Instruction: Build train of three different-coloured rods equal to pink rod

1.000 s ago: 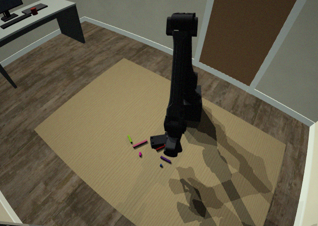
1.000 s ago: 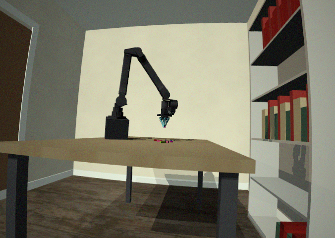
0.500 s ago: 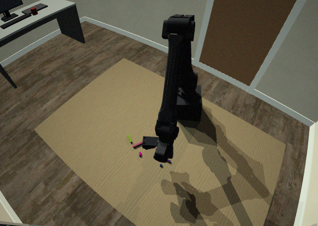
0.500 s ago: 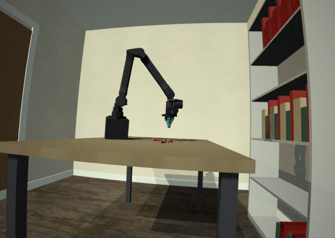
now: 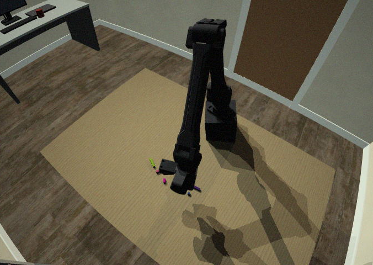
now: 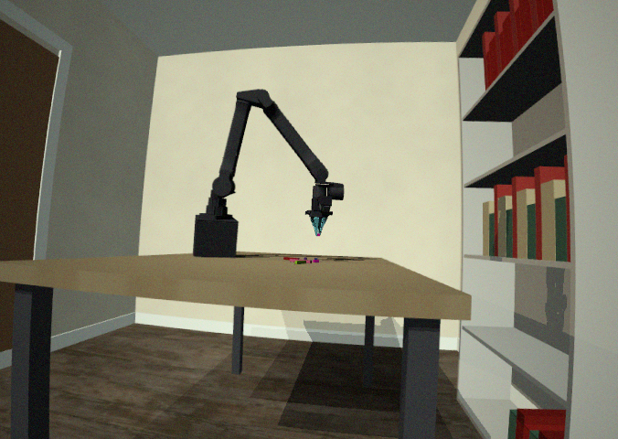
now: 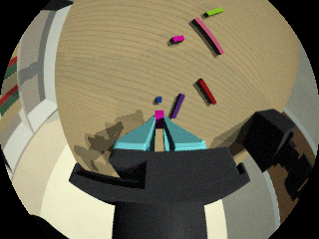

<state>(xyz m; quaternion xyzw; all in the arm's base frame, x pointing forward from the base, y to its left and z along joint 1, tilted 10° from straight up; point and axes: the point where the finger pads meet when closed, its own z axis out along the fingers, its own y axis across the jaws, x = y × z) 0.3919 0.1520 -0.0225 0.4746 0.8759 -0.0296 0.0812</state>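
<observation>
magenta rod (image 7: 159,115) | clamped in gripper (image 7: 159,134), above table (image 6: 112,274) | lower flat, butt end-on against purple rod (image 7: 177,106), aligned

The arm's base (image 6: 204,245) is standing on the table (image 6: 217,289), toward its back. The gripper (image 6: 318,230) is hanging above the table, well apart from it, pinching a small rod (image 7: 159,115) at its fingertips. Six rods are lying flat below. In the wrist view, a tiny rod (image 7: 159,100) is lying just left of a slanted rod (image 7: 177,106). A third rod (image 7: 206,91) is lying to their right. Behind it a long rod (image 7: 207,35) is lying, with a short rod (image 7: 177,39) on its left and an end rod (image 7: 214,11) beyond. A bookshelf (image 6: 604,207) is standing right of the table.
</observation>
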